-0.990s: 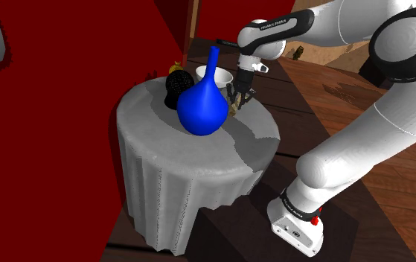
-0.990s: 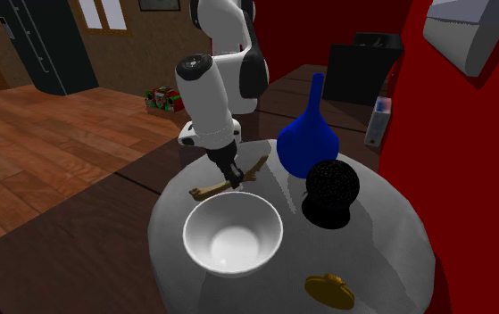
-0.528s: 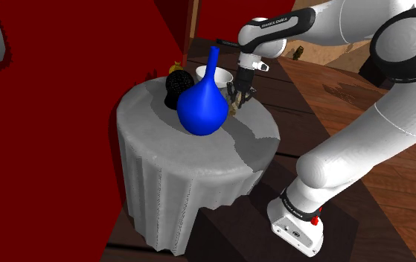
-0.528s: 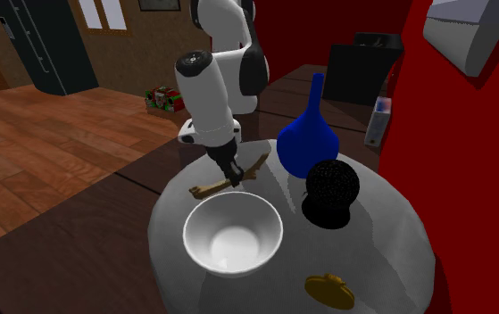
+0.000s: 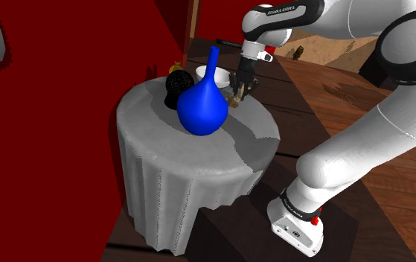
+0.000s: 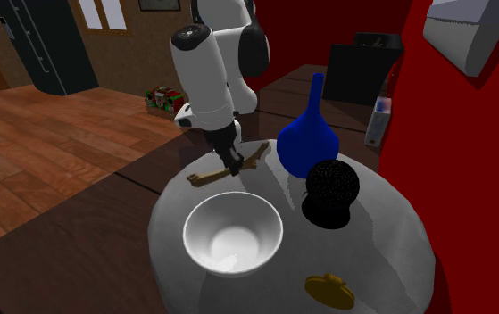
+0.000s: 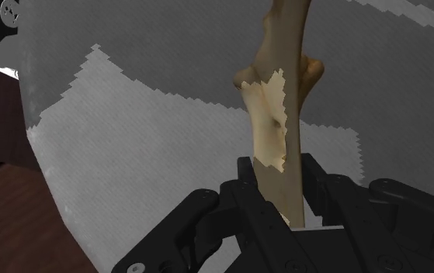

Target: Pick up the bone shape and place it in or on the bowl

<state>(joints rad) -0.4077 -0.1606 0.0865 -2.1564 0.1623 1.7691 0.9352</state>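
A tan bone (image 6: 209, 177) hangs a little above the round grey-draped table (image 6: 390, 241), clasped near its middle by my black gripper (image 6: 235, 167). In the wrist view the bone (image 7: 277, 116) runs up from between my two fingers (image 7: 238, 190), which press on both its sides. The white bowl (image 6: 233, 234) stands on the table just in front of the bone in the second exterior view. In the shoulder view the gripper (image 5: 238, 91) hovers beside the bowl (image 5: 201, 73), which is partly hidden behind the blue vase (image 5: 202, 104).
A tall blue vase (image 6: 308, 138) and a black speckled round object (image 6: 331, 192) stand close beside the gripper. A small golden object (image 6: 329, 290) lies near the table's near edge. Dark wooden floor (image 6: 51, 161) surrounds the table; a red wall (image 5: 65, 112) stands behind it.
The gripper has risen with the bone, lifting it off the tablecloth. The bowl, the vase and the other objects have stayed in place.
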